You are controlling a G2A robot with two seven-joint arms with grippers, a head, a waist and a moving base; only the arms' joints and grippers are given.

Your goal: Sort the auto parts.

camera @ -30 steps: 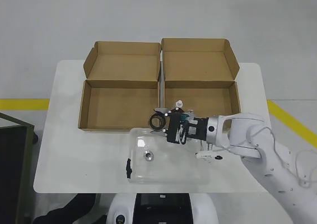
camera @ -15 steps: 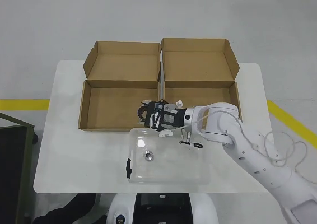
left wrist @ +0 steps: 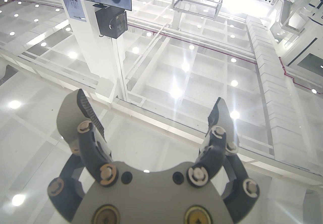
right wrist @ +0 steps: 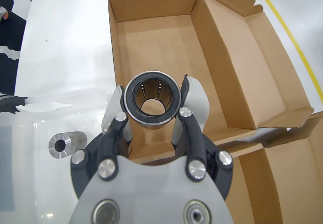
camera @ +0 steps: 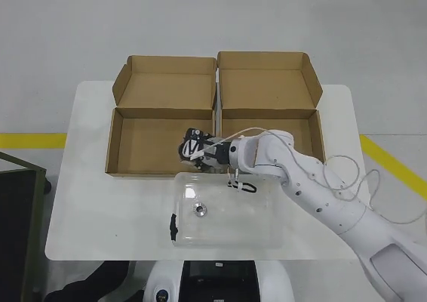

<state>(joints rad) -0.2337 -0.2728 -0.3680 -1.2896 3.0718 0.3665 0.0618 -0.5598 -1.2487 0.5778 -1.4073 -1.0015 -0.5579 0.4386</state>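
A hollow, black-rimmed metal bearing [right wrist: 153, 98] is gripped by the outstretched right end effector [right wrist: 152, 88], just above a cardboard box [right wrist: 156, 53]; the upturned left end effector [left wrist: 150, 99] is held spread.

You see a black-ringed linear bearing [right wrist: 130, 105], ball rows inside, clamped by the right gripper [right wrist: 153, 88] above the near corner of the left cardboard box [camera: 149, 147], next to the right box [camera: 274, 134]. In the clear tray [camera: 228, 240], a short metal bushing [camera: 198, 210] stands on end, and a small black part [camera: 173, 225] sits at the tray's edge.
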